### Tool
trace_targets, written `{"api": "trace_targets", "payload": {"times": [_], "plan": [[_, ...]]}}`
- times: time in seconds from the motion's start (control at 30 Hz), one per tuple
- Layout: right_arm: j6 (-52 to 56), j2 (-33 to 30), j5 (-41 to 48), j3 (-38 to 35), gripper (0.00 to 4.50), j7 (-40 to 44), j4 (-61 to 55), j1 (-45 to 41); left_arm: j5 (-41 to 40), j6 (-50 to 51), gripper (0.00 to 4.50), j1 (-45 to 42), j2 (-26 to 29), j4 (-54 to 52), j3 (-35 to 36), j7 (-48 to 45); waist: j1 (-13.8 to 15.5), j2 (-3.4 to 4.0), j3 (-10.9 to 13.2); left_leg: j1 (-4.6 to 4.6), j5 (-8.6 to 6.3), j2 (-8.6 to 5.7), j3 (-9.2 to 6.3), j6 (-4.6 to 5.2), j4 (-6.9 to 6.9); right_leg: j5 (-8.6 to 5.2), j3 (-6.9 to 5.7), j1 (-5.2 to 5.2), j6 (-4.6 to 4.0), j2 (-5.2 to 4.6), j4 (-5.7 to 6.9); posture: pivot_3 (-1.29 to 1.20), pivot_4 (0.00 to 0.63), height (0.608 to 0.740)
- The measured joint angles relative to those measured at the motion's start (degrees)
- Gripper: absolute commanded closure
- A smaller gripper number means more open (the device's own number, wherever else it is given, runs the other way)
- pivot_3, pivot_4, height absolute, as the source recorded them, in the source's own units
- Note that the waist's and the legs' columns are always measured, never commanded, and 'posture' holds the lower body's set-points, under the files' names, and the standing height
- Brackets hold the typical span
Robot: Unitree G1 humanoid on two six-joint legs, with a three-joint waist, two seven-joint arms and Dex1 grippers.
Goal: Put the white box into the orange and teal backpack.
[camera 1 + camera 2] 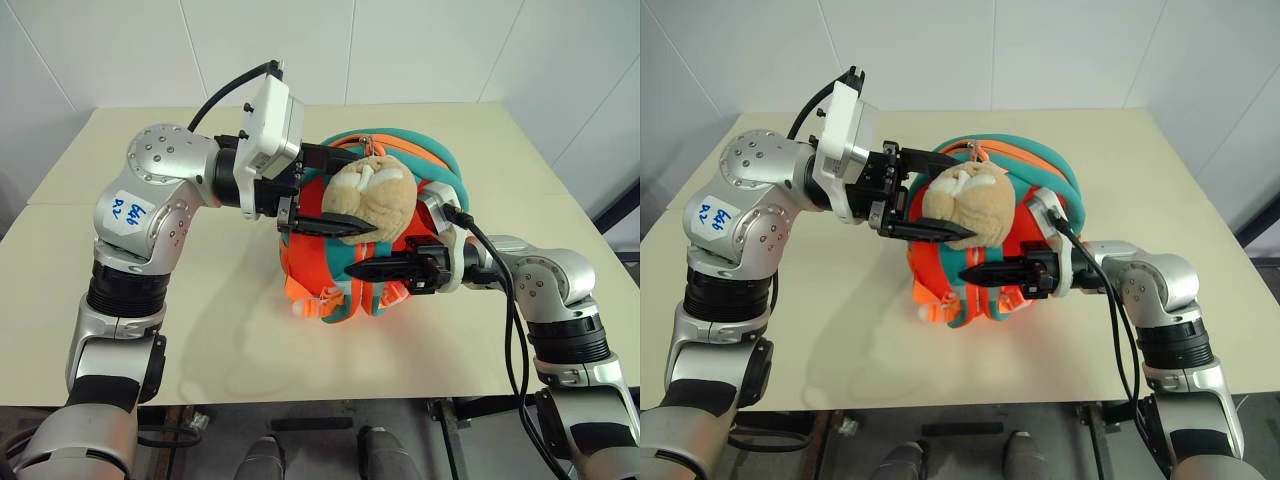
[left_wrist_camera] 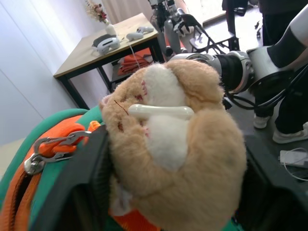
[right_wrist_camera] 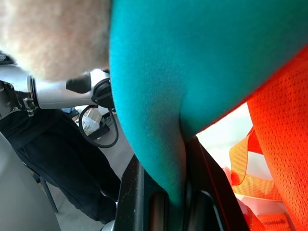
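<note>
The orange and teal backpack [image 1: 385, 235] is sitting upright near the middle of the cream bench [image 1: 240, 330], with its tan plush animal head [image 1: 372, 195] facing upward and teal straps [image 1: 425, 160] arching over the far side. The left pincer [image 1: 335, 190] is reaching in level from the left, its black fingers [image 1: 325, 228] straddling the plush head, one on each side; whether they are pressing it cannot be told. The right pincer [image 1: 365, 270] is reaching in level from the right, pressed together and pinching a teal strap [image 3: 149, 125] low on the backpack's front. Orange webbing loops [image 1: 305, 300] are hanging at the near base.
</note>
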Motion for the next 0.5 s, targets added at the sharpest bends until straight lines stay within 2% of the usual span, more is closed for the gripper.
{"api": "trace_targets", "payload": {"times": [0.1,0.2,0.3,0.5], "plan": [[0.0,0.1,0.0,0.0,4.50,0.0,0.0,0.0,0.0,-0.5,3.02,-0.1,0.1,0.1,0.2,0.1,0.0,0.00,0.0,0.00,0.00,0.00,0.00,0.00,0.00,0.00,0.00,0.00,0.00,0.00,0.00,0.00,0.150,0.740],[-0.2,0.6,-0.1,0.0,4.50,-0.3,0.0,0.0,0.8,-1.8,3.48,-1.0,1.7,1.8,0.2,-0.7,-0.1,0.00,0.0,0.00,0.00,0.00,0.00,0.00,0.00,0.00,0.00,0.00,0.00,0.01,0.02,0.00,0.150,0.740],[-1.1,0.8,0.0,-0.4,4.50,-0.6,-0.3,0.0,0.9,-2.5,3.48,-3.5,5.5,6.1,0.8,-2.7,-0.2,0.00,0.0,0.02,0.00,0.00,0.01,0.00,0.01,0.00,0.00,0.00,0.00,0.01,0.05,0.00,0.150,0.740],[-2.0,1.3,0.1,-1.1,4.50,-2.6,-1.3,0.2,1.3,-5.6,3.48,-5.2,17.0,17.1,1.8,-11.4,-1.3,0.02,0.0,0.06,0.00,0.01,0.01,0.01,-0.02,-0.01,0.00,0.00,-0.01,0.01,0.08,0.00,0.150,0.740]]}}
